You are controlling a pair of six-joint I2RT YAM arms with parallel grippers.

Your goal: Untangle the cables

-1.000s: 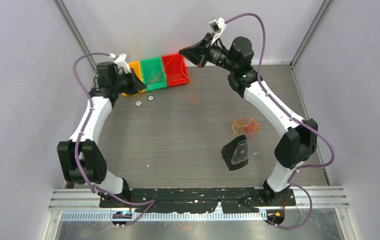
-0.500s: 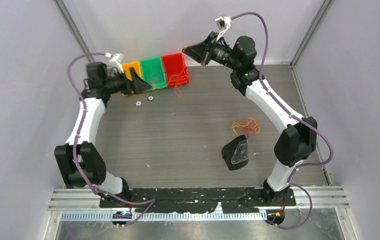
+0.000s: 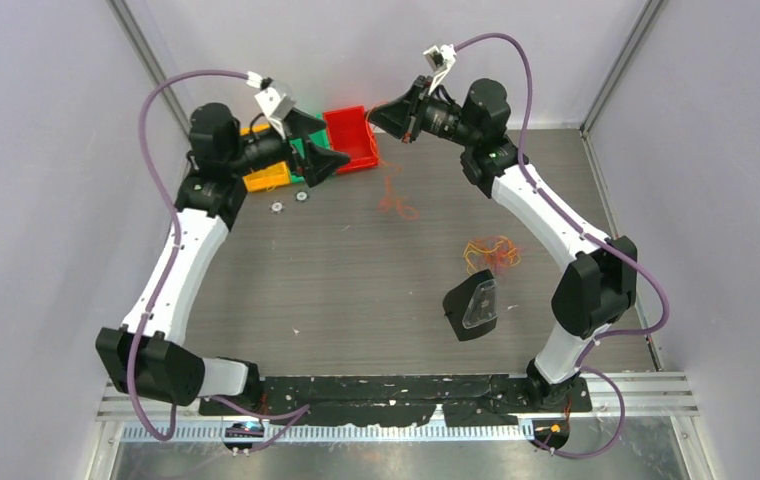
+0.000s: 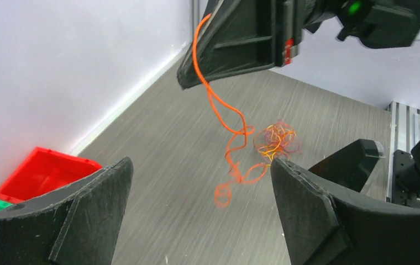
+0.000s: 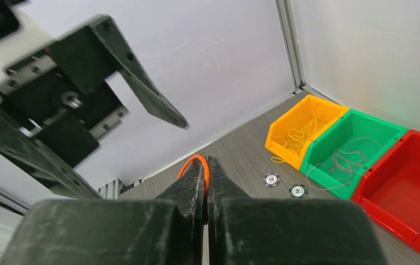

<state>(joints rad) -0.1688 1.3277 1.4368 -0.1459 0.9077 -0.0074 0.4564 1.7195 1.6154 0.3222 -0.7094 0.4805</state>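
Observation:
My right gripper (image 3: 374, 110) is raised at the back of the table and shut on an orange cable (image 3: 393, 195). The cable hangs down in loose curls to the tabletop. In the right wrist view a short orange loop (image 5: 192, 163) pokes out beside the closed tips (image 5: 205, 160). My left gripper (image 3: 318, 140) hovers wide open to its left with nothing between the fingers. From the left wrist view (image 4: 199, 165) the orange cable (image 4: 219, 107) dangles ahead. A tangle of orange, yellow and red cables (image 3: 491, 252) lies on the table further right, also visible as a tangle (image 4: 276, 139) past the dangling strand.
An orange bin (image 3: 266, 175) and a red bin (image 3: 351, 135) sit at the back; the green bin (image 5: 357, 143) between them holds thin wires. Two poker chips (image 3: 278, 207) (image 3: 301, 196) lie in front of the bins. A black block with a clear piece (image 3: 473, 307) stands near the right arm.
My left gripper has opened wide, risen and swung right from the bins toward the right gripper. The right gripper stays shut on the orange cable, whose hanging end has swayed.

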